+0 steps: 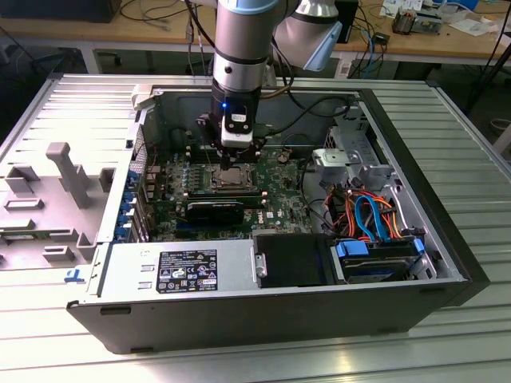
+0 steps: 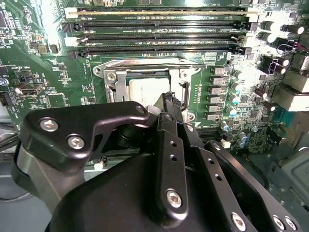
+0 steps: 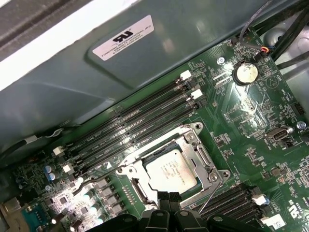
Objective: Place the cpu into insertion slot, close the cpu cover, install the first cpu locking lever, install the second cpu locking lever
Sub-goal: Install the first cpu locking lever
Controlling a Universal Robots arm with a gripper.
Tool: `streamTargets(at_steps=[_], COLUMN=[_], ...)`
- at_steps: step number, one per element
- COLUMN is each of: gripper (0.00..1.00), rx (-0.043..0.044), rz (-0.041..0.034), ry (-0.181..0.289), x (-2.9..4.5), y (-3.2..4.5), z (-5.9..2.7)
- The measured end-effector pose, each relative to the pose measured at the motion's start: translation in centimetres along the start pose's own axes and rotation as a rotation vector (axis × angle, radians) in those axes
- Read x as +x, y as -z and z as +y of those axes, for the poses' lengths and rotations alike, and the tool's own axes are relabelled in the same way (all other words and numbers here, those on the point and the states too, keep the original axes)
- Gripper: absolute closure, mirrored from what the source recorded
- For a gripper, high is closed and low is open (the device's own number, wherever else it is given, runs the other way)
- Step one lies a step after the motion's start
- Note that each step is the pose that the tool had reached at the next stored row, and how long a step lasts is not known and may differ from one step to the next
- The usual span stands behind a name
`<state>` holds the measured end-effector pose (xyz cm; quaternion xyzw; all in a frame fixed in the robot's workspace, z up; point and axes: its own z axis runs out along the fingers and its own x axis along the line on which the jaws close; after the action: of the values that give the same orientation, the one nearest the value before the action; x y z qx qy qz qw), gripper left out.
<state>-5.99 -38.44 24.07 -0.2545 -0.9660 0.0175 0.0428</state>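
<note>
Cpu, a small flat square chip with a silver-grey metal top (image 3: 171,169), sits in the dark square insertion slot (image 3: 136,189), with the thin silver cpu cover frame (image 3: 195,152) down around it. In the exterior view the black gripper (image 1: 238,152) hovers at its 12 o'clock, fingers drawn together and empty. The first-lever step seems in hand: the thin wire lever rod (image 3: 212,195) looks unlatched and needs pressing down and hooking.

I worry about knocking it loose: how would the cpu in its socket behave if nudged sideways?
The cpu looks flat and rigid, so it likely won't bend or roll. The cpu cover frames its edges, so it probably wouldn't slide. Its smooth metal top may be slippery.
</note>
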Motion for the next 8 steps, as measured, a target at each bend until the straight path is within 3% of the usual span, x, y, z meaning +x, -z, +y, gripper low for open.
streamTargets(at_steps=[8], gripper=[0.89], rx=[0.0007], rz=[-0.0005], ry=[0.009], x=[0.00], y=[0.00], z=[0.00])
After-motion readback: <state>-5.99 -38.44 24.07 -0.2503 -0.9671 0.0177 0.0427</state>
